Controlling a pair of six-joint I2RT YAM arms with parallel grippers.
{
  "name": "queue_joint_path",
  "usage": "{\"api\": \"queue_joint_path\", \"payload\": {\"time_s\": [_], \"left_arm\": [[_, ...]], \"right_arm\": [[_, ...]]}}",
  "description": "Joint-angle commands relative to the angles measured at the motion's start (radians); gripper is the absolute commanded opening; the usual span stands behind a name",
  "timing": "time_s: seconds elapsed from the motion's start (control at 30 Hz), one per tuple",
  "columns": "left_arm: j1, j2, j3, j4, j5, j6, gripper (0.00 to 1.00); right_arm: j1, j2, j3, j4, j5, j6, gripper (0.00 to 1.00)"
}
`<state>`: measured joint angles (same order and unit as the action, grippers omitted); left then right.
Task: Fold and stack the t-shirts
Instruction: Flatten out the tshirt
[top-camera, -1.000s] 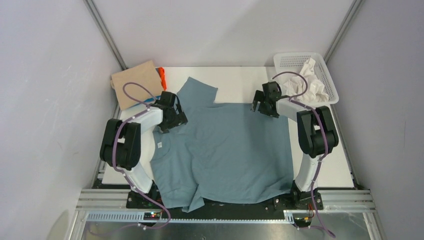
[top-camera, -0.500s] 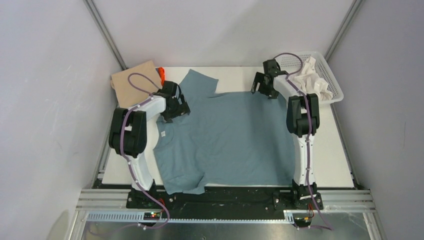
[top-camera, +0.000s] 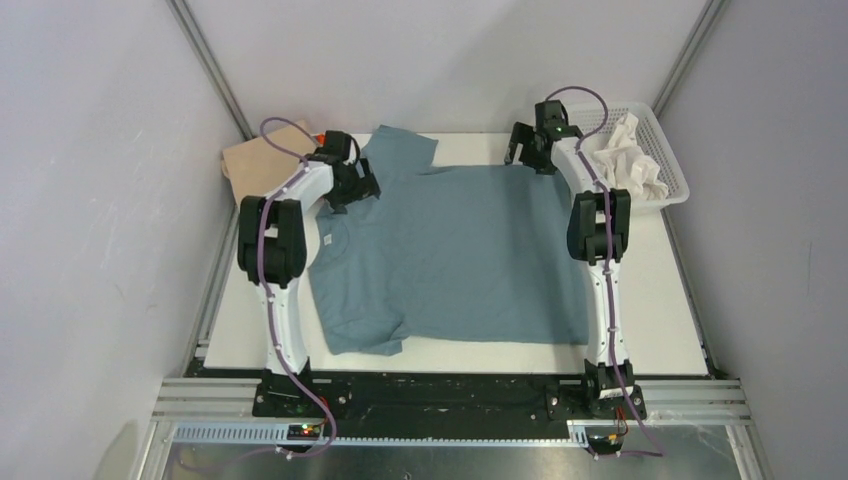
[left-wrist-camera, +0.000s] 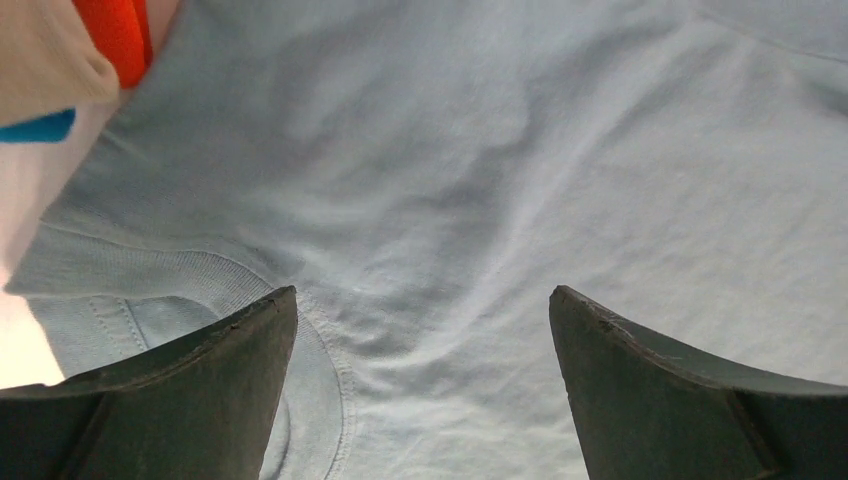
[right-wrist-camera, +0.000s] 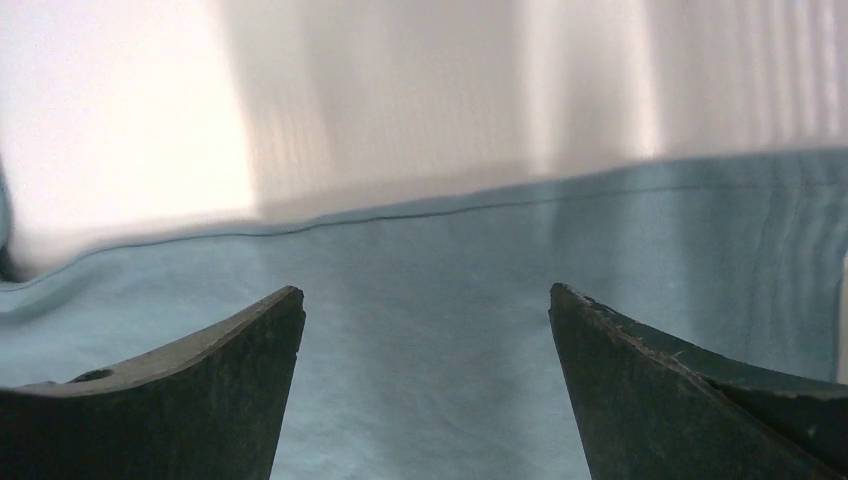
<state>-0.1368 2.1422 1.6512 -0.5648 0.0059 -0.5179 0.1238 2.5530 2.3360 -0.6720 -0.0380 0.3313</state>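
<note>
blue-grey t-shirt (top-camera: 450, 255) beneath left hand (top-camera: 352, 186), right hand (top-camera: 524, 154)

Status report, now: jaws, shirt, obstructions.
Left gripper and right gripper: jaws open, low over the cloth. Blue-grey t-shirt spread flat, not yet folded. Nothing lying on it.

Probably a robotics lab test cell: plain white panel walls (top-camera: 100, 200), aluminium corner struts (top-camera: 212, 72), a white worktop (top-camera: 660, 320), and the cabled left arm (top-camera: 272, 240) and right arm (top-camera: 600, 222) bolted to an aluminium base frame (top-camera: 700, 398).

Table (top-camera: 660, 330) carries grey t-shirt (top-camera: 460, 260), basket (top-camera: 660, 140), perhaps tan shirt (top-camera: 255, 160).
</note>
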Motion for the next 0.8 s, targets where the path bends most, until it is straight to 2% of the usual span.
{"api": "queue_joint_path", "payload": {"time_s": [0.0, 0.07, 0.2, 0.23, 0.33, 0.4, 0.43, 0.53, 0.6, 0.67, 0.77], "left_arm": [[0.003, -0.078, 0.068, -0.034, 0.033, 0.054, 1.00], [-0.008, -0.162, 0.024, -0.035, 0.013, 0.061, 1.00], [-0.035, -0.385, -0.162, -0.033, -0.044, 0.036, 1.00], [-0.036, -0.465, -0.251, -0.032, -0.060, 0.012, 1.00], [-0.050, -0.691, -0.510, -0.027, -0.133, -0.060, 1.00], [-0.057, -0.829, -0.670, -0.021, -0.157, -0.097, 1.00], [-0.057, -0.871, -0.718, -0.020, -0.164, -0.109, 1.00], [-0.057, -1.081, -0.933, -0.016, -0.172, -0.174, 1.00], [-0.059, -1.190, -1.039, -0.003, -0.167, -0.224, 1.00], [-0.058, -1.282, -1.124, 0.017, -0.160, -0.269, 1.00], [-0.055, -1.357, -1.195, 0.072, -0.129, -0.291, 1.00]], "right_arm": [[0.037, -0.074, 0.104, 0.018, -0.032, -0.100, 0.97], [0.074, -0.173, 0.041, 0.032, -0.034, -0.149, 0.98], [0.170, -0.432, -0.312, 0.140, -0.078, -0.260, 0.99], [0.207, -0.482, -0.370, 0.179, -0.104, -0.305, 0.99], [0.306, -0.728, -0.715, 0.293, -0.291, -0.485, 0.99], [0.409, -0.865, -0.917, 0.321, -0.449, -0.655, 0.99], [0.493, -0.926, -0.965, 0.314, -0.486, -0.711, 0.99], [0.683, -0.947, -1.037, 0.164, -0.546, -0.940, 1.00], [0.869, -0.912, -1.040, 0.132, -0.516, -1.028, 0.99], [0.968, -0.867, -1.041, 0.149, -0.486, -1.092, 0.99], [1.036, -0.807, -1.040, 0.231, -0.482, -1.156, 0.99]]}}
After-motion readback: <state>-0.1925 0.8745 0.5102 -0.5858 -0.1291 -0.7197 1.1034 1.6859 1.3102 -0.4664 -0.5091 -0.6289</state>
